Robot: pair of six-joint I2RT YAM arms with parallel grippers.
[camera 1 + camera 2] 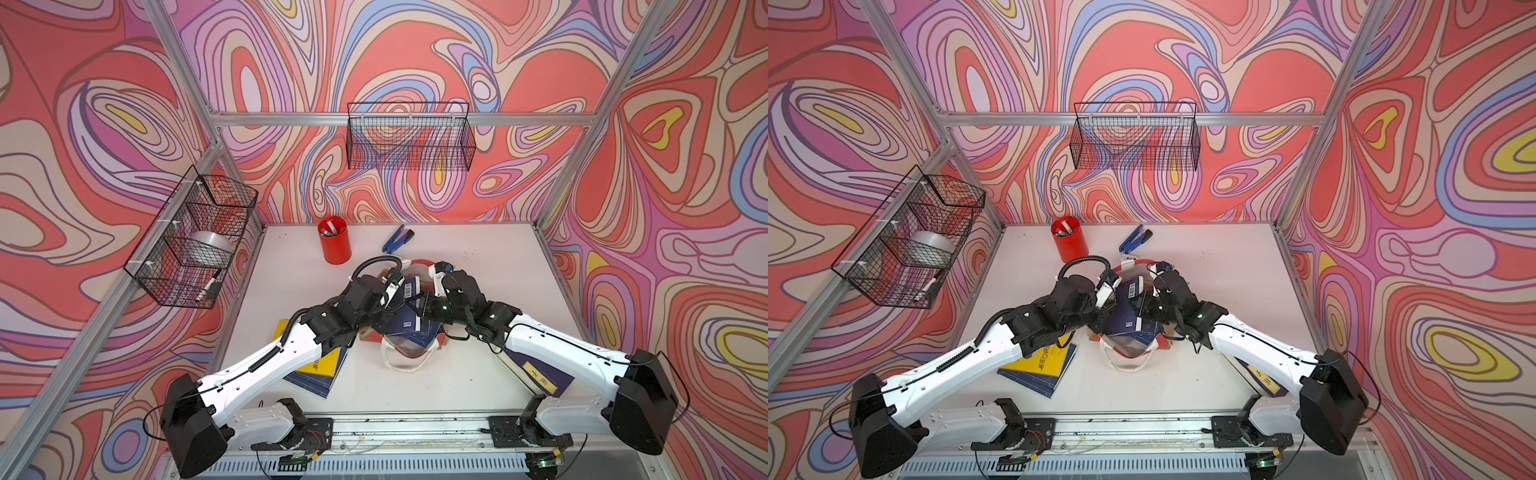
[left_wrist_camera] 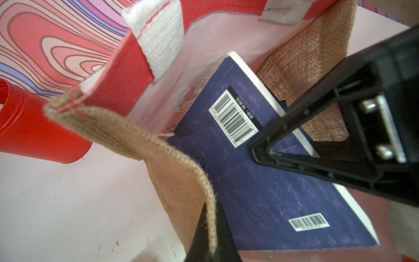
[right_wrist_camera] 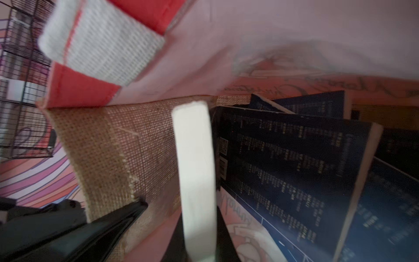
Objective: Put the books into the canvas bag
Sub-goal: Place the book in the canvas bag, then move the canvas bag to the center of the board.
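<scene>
1. The left gripper is clenched on the canvas bag by its burlap rim, holding the mouth open.
2. The right gripper pinches the navy book by its page edge; the book is tilted into the bag, beyond the fingertips.
3. Risk: if the rim slips from the left pinch, the mouth collapses onto the book.
4. The back cover has two barcodes; the price print is unreadable.

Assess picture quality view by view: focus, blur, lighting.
Both top views: sharp, evenly lit, no glare on the table. Left wrist view: the navy book is crisp, while the canvas bag rim nearest the lens goes soft. Right wrist view: mostly in focus but dim inside the bag, the books there dark.
</scene>
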